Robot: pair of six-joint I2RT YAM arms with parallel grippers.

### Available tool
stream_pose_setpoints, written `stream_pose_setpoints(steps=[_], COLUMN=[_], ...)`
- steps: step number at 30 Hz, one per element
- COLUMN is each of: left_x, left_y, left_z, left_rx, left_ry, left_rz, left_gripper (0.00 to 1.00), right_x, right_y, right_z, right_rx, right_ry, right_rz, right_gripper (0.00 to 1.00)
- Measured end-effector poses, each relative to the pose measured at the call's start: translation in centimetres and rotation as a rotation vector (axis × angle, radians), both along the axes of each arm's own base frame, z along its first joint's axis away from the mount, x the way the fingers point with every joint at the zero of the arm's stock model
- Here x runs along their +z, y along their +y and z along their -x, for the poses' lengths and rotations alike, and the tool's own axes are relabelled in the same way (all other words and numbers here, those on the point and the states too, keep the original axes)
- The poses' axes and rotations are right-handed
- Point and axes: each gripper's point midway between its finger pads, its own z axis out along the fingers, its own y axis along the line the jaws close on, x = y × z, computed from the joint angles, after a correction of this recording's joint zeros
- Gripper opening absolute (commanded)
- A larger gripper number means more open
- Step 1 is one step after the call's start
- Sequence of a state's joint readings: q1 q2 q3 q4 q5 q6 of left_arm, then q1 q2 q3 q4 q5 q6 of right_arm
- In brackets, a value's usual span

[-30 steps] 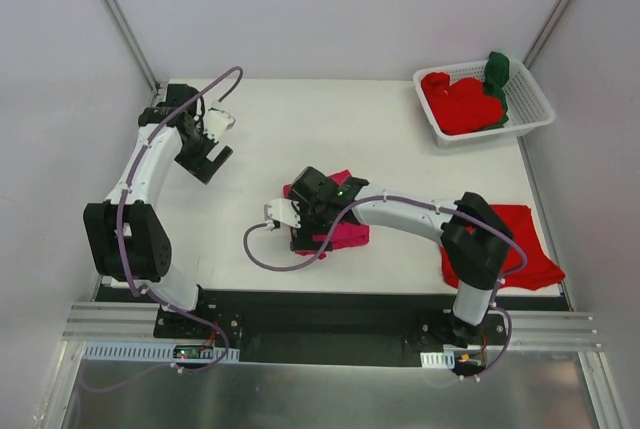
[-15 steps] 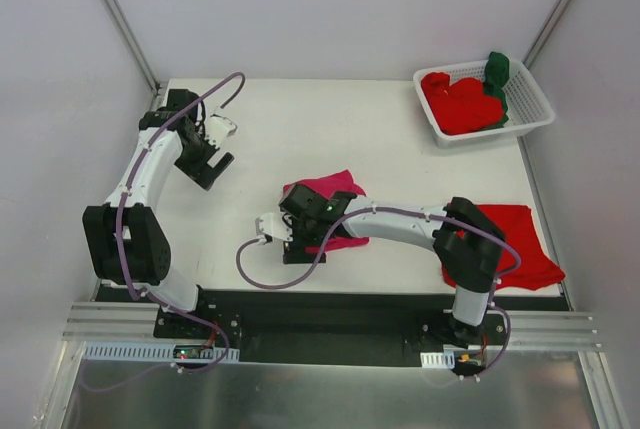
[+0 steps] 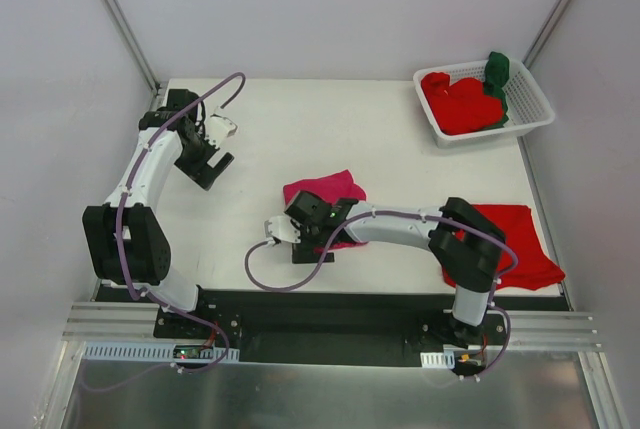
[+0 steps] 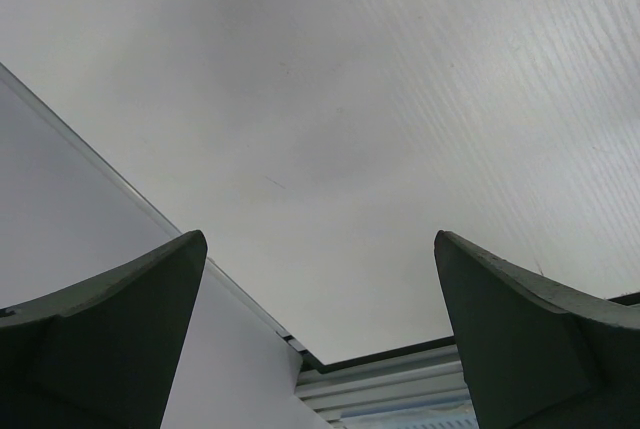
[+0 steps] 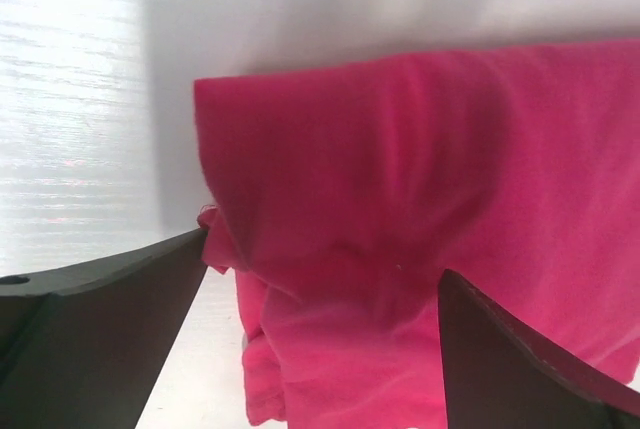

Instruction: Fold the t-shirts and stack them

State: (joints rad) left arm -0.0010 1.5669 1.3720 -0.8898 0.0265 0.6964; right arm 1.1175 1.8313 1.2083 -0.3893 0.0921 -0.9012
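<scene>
A magenta-pink t-shirt (image 3: 328, 188) lies bunched and partly folded at the middle of the table. My right gripper (image 3: 312, 237) hangs low at its near-left edge, jaws open. In the right wrist view the pink cloth (image 5: 400, 179) fills the space ahead of my right gripper (image 5: 322, 254) and between its fingers, which do not pinch it. A bright red t-shirt (image 3: 528, 245) lies flat by the right edge, partly under the right arm. More red t-shirts (image 3: 460, 101) and a dark green one (image 3: 497, 73) sit in the basket. My left gripper (image 3: 207, 167) (image 4: 318, 241) is open over bare table at the far left.
The white slotted basket (image 3: 533, 99) stands at the back right corner. White walls close in the table on three sides. A purple cable loops from each arm, the right one (image 3: 262, 274) trailing on the table near the front edge (image 4: 400, 354).
My right gripper has lowered a little at the near-left edge of the pink t-shirt. The left arm shifted only slightly.
</scene>
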Motion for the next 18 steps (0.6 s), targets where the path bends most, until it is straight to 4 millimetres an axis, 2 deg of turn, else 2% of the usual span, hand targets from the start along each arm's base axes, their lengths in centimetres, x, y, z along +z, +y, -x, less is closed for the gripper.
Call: stream_pose_setpoints(steps=[12, 18], left_x=[1.0, 0.6], left_y=[0.0, 0.0], left_z=[-0.7, -0.8], left_rx=[0.0, -0.003], left_ry=[-0.029, -0.013], left_rz=[0.0, -0.001], left_gripper=[0.99, 0.99], right_x=[1.3, 2.2], right_y=[-0.5, -0.5], right_z=[-2.9, -3.2], right_rx=[-0.021, -0.025], right_ry=[-0.074, -0.065], right_rz=[0.015, 0.035], right_gripper=[1.0, 1.0])
